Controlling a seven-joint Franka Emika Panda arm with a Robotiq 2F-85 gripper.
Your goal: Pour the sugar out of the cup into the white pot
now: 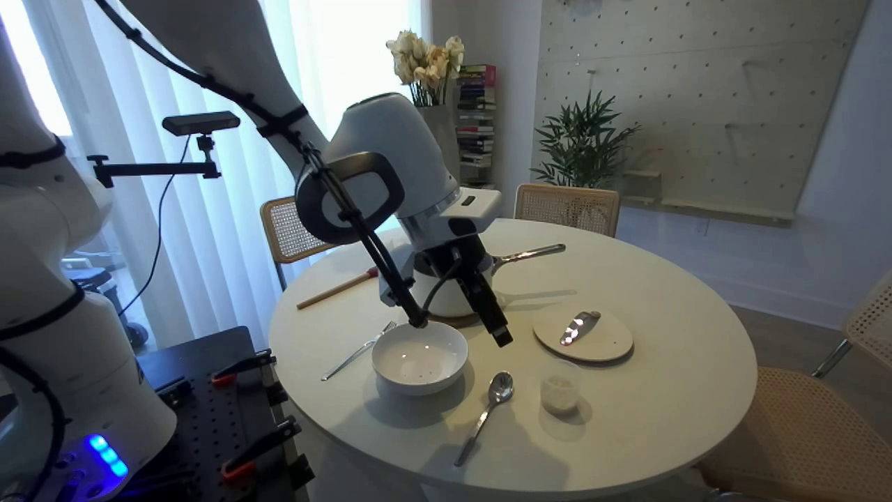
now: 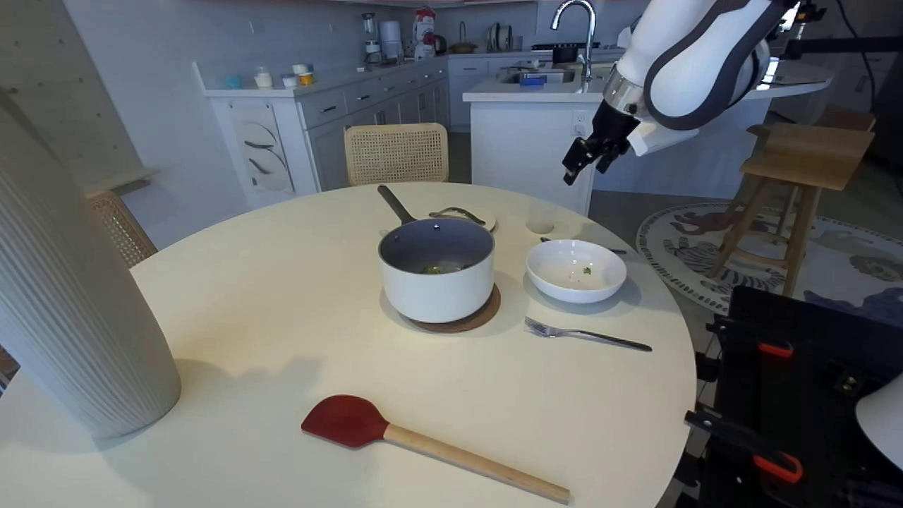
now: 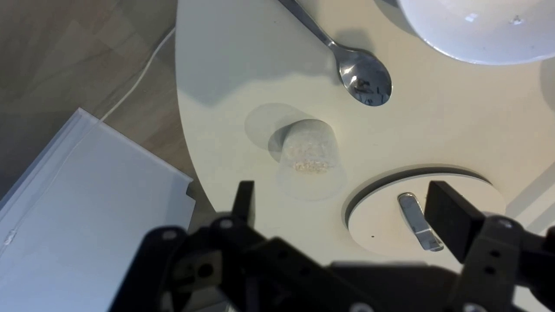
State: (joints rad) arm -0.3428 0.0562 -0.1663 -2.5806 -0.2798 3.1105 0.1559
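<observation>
The cup (image 1: 559, 394) is small and translucent, with pale grains in its bottom. It stands upright near the table's edge and also shows in an exterior view (image 2: 541, 217) and in the wrist view (image 3: 310, 147). The white pot (image 2: 437, 293) has a dark inside with some green bits, and stands on a brown round mat. In an exterior view the pot (image 1: 446, 301) is partly hidden behind my gripper. My gripper (image 3: 342, 190) is open and empty, its fingers wide apart. It hangs above the table (image 2: 585, 173), apart from the cup, which lies ahead of the fingertips in the wrist view.
A white bowl (image 1: 419, 359) and a spoon (image 1: 488, 411) lie beside the cup. A flat plate (image 1: 610, 341) bears a shiny utensil (image 1: 580, 328). A fork (image 2: 585, 334), red spatula (image 2: 353, 420) and tall vase (image 2: 77, 282) are also on the table. The pot's handle (image 2: 395, 204) sticks out.
</observation>
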